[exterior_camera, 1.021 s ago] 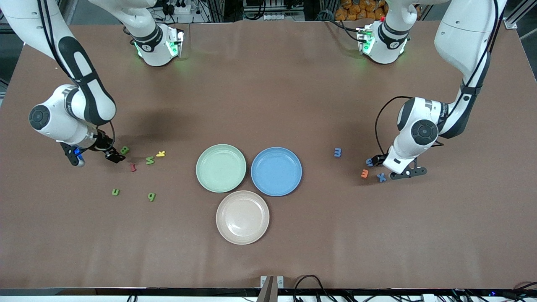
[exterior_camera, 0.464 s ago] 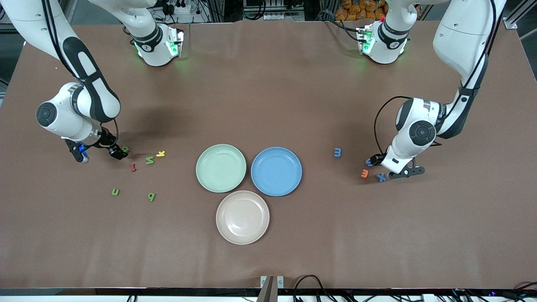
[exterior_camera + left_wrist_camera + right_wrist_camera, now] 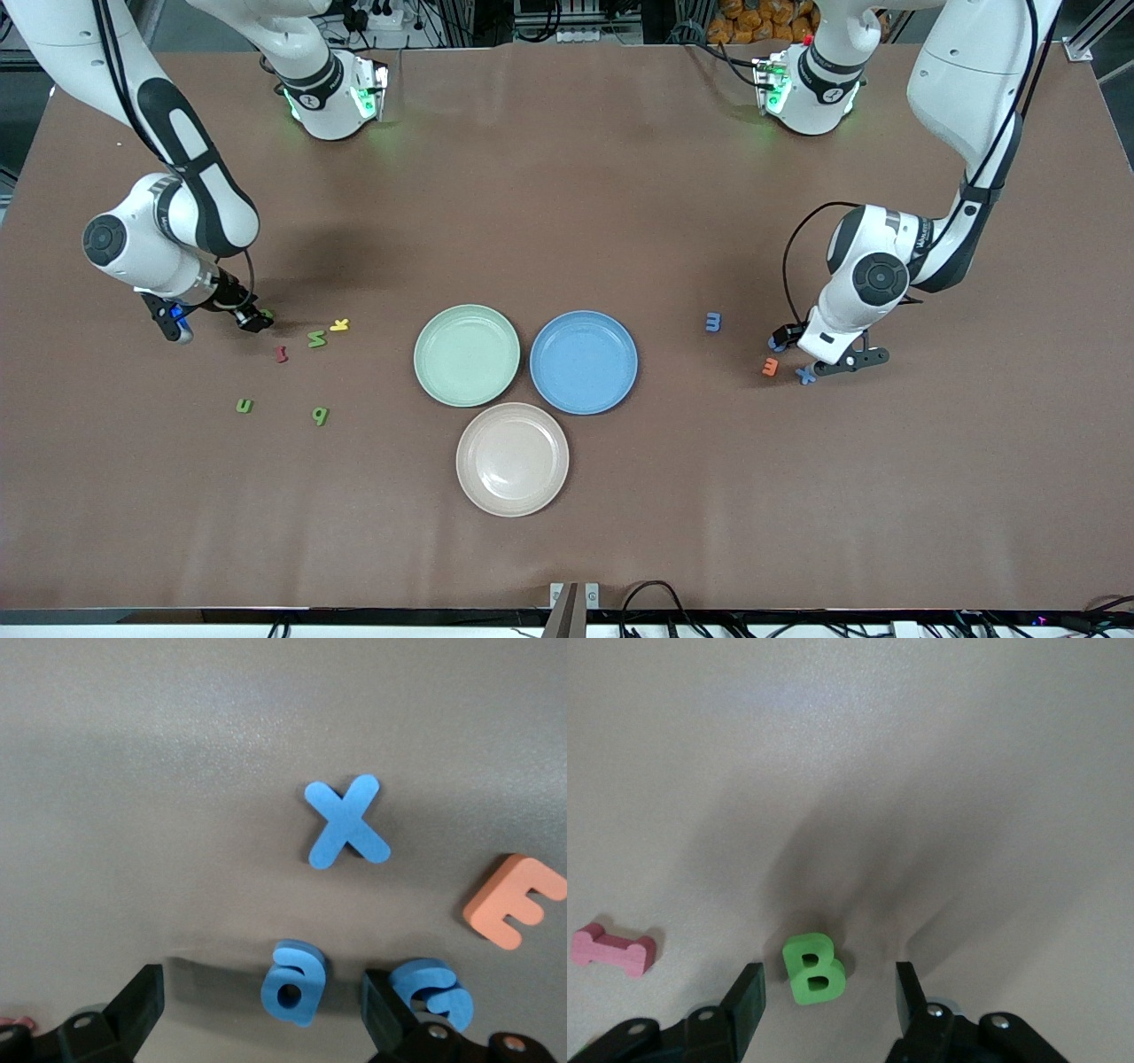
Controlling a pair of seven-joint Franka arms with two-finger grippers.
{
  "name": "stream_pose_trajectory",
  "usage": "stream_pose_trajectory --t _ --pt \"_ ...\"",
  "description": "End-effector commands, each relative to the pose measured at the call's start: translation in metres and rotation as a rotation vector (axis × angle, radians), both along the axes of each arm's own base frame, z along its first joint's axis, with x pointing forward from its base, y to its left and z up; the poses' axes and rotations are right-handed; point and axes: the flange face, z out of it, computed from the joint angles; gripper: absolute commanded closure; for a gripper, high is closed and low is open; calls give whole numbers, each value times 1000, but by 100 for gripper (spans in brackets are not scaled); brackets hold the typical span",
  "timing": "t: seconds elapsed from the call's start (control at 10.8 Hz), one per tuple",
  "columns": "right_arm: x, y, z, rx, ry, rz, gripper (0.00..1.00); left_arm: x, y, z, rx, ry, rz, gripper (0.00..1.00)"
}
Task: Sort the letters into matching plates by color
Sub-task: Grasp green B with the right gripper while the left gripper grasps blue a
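In the right wrist view a green letter B [image 3: 813,968] lies flat on the table between the fingers of my right gripper [image 3: 828,1001]. The gripper is open, with a gap on each side of the B. In the front view that gripper [image 3: 255,321] is low, at the B [image 3: 267,313]. My left gripper [image 3: 261,1014] is open around a blue letter a [image 3: 295,981]. A second blue letter [image 3: 434,992] sits just outside one finger, near the blue X [image 3: 347,821]. The green plate [image 3: 467,355] and the blue plate [image 3: 583,361] are empty.
Green letters M [image 3: 316,338], u [image 3: 244,406] and 9 [image 3: 321,415] lie near a yellow K [image 3: 340,325] and a red I [image 3: 281,354]. A blue m [image 3: 713,322] and an orange E [image 3: 770,366] lie near the left arm. A beige plate [image 3: 512,458] is nearest the camera.
My right gripper has come down around the green B and its fingers have narrowed. My left arm has shifted a little toward the blue letters, fingers still wide.
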Motion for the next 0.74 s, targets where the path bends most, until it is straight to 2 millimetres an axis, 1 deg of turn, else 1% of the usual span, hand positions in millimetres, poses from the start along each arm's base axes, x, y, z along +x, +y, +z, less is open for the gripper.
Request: stream_pose_trajectory --t 0.0,0.09,0.19,0.37,0.56,0.65 --pt "-4 7 -4 -1 -13 10 38 -5 0 2 9 -9 -2 0" --pt "-4 10 -8 -5 -15 15 39 -3 1 6 -3 -22 6 0" --pt "-3 10 -9 -7 -18 15 43 -3 -2 7 -18 -32 4 0" --pt "-3 12 -9 -8 -20 21 53 -11 3 -1 -68 -76 12 0" --pt "-3 12 -9 -8 -20 21 63 -11 2 -1 -78 -83 11 0" --pt "-3 12 -9 -8 -20 21 66 -12 2 -2 -78 -80 7 0"
